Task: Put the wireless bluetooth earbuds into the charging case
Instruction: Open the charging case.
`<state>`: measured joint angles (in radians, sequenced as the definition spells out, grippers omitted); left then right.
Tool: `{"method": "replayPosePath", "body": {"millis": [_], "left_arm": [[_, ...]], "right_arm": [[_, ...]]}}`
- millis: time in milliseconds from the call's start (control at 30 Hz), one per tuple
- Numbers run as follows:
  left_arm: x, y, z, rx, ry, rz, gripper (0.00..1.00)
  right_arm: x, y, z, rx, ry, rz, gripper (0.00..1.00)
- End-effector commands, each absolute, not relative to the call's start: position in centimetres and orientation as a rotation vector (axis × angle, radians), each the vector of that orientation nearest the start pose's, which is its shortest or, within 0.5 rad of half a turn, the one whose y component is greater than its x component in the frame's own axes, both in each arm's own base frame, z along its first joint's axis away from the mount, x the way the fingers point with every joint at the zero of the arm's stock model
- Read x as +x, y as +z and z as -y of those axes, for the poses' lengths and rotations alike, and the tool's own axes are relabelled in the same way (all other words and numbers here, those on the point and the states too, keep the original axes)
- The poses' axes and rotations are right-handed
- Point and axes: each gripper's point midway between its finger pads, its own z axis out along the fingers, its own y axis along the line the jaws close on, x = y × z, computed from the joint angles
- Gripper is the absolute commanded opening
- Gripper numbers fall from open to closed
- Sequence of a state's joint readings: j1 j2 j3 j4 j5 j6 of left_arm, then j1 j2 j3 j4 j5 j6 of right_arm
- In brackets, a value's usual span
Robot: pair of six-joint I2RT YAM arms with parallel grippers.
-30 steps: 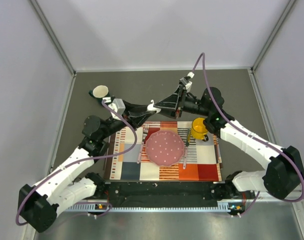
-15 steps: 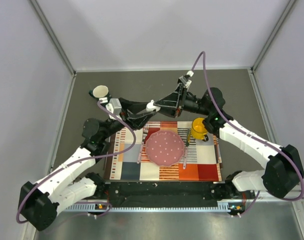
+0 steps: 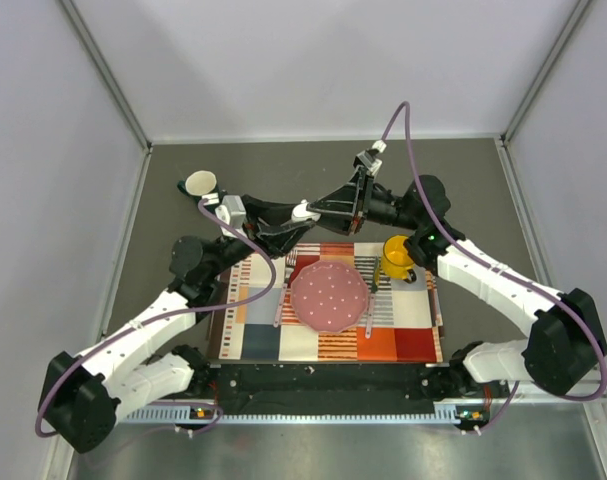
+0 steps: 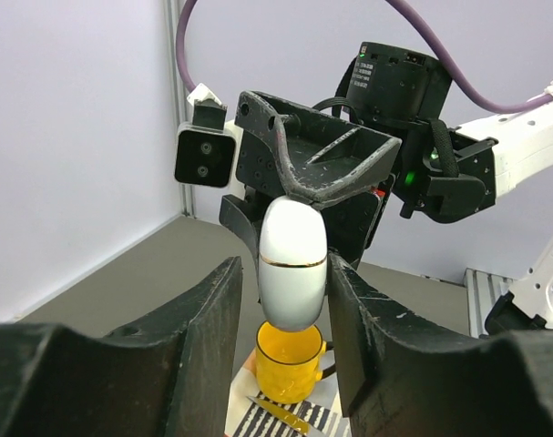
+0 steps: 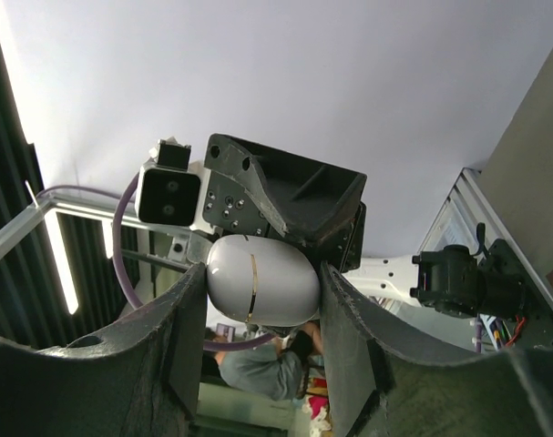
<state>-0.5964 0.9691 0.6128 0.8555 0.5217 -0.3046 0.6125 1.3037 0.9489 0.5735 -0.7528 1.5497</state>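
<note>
You have the charging case up in the air, over the table near the far edge of the striped placemat, where the two arms meet. Your left gripper is open around its two narrow sides. The case stands upright there, with a thin gold seam line across it. Your right gripper faces it from the opposite side, and its fingers press on the same case, one at each end. The seam looks closed. On the placemat are a yellow mug and a pink plate. A white cup stands on the dark table, well apart from them.
</note>
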Motion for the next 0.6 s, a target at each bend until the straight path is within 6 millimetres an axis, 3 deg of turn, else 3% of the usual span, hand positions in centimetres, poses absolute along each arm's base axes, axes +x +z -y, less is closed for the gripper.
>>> {"method": "replayPosePath", "body": {"millis": [0, 200, 267, 333, 567], "left_arm": [[21.86, 38.38, 26.69, 0.631, -1.068, -0.962, 0.44], [21.80, 38.56, 27.10, 0.635, -1.077, -0.958, 0.26], [21.76, 38.61, 27.21, 0.635, -1.082, -0.955, 0.26], [21.69, 38.73, 27.30, 0.633, -1.087, -0.951, 0.33], [21.64, 38.67, 27.62, 0.644, -1.094, -0.959, 0.36]], "right_arm": [[21.24, 38.91, -33.49, -0.037, 2.191, -1.812, 0.11], [21.22, 38.68, -33.56, -0.036, 2.189, -1.822, 0.11], [21.27, 38.54, -33.53, -0.029, 2.186, -1.829, 0.11], [21.32, 38.43, -33.55, -0.026, 2.181, -1.833, 0.12], [21.24, 38.47, -33.56, -0.030, 2.181, -1.832, 0.12]]}}
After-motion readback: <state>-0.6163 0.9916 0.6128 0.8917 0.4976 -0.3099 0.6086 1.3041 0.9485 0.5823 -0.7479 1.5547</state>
